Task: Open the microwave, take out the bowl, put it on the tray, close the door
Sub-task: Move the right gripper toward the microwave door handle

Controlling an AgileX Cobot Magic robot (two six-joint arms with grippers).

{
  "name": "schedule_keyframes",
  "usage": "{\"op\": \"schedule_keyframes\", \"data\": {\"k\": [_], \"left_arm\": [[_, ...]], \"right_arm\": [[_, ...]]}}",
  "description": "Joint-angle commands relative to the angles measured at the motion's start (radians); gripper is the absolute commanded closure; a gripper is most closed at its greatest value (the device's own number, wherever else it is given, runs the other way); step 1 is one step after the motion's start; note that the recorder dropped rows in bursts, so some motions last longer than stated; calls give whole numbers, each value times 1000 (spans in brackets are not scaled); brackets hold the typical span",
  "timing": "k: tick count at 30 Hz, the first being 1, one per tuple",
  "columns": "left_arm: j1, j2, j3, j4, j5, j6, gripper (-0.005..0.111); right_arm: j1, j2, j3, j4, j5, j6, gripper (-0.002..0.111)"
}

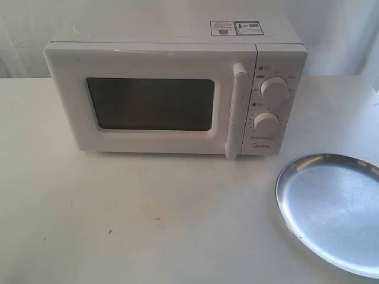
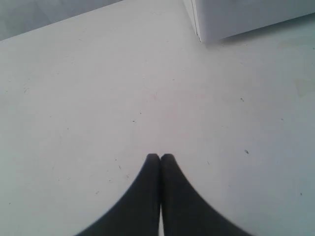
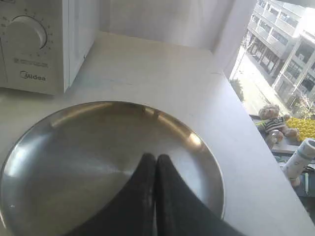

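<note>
The white microwave stands at the back of the table, its door closed, with a dark window and a vertical bar handle. The silver tray lies at the front right with nothing in it. No bowl shows in any view. Neither arm appears in the exterior view. My left gripper is shut over bare table, with a corner of the microwave beyond it. My right gripper is shut, hovering over the tray, with the microwave's dial panel beyond.
The white table spreads in front of the microwave. In the right wrist view the table's edge runs beside a window, with a soft toy below it.
</note>
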Motion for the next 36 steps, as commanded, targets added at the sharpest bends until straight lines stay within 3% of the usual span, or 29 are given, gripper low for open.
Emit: {"op": "schedule_keyframes", "data": {"k": [1,3,7,11,15,18,26,32,36], "left_arm": [[-4,-4,-4,-4,0,-2,107],[-4,-4,-4,-4,0,-2,107],[-4,-4,-4,-4,0,-2,107],[-4,-4,-4,-4,0,-2,107],[-4,-4,-4,-4,0,-2,107],[-4,-4,-4,-4,0,-2,107],[-4,-4,-4,-4,0,-2,107],[-4,-4,-4,-4,0,-2,107],[-4,-4,-4,-4,0,-2,107]], "right_arm": [[-5,-7,4,220,-231,215,108],[-5,-7,4,458,-446,432,108],[-5,26,-13,329,-899,391,108],[-5,213,-125,63,-959,558,108],[-5,517,-239,-301,-1058,684,108],[-5,783,-306,-470,-1139,779,108],[-1,1456,-412,-572,-1476,583,108],[-1,1757,-540,-765,-1552,528,108],[-1,1873,-592,-748,-1552,475,104]]}}
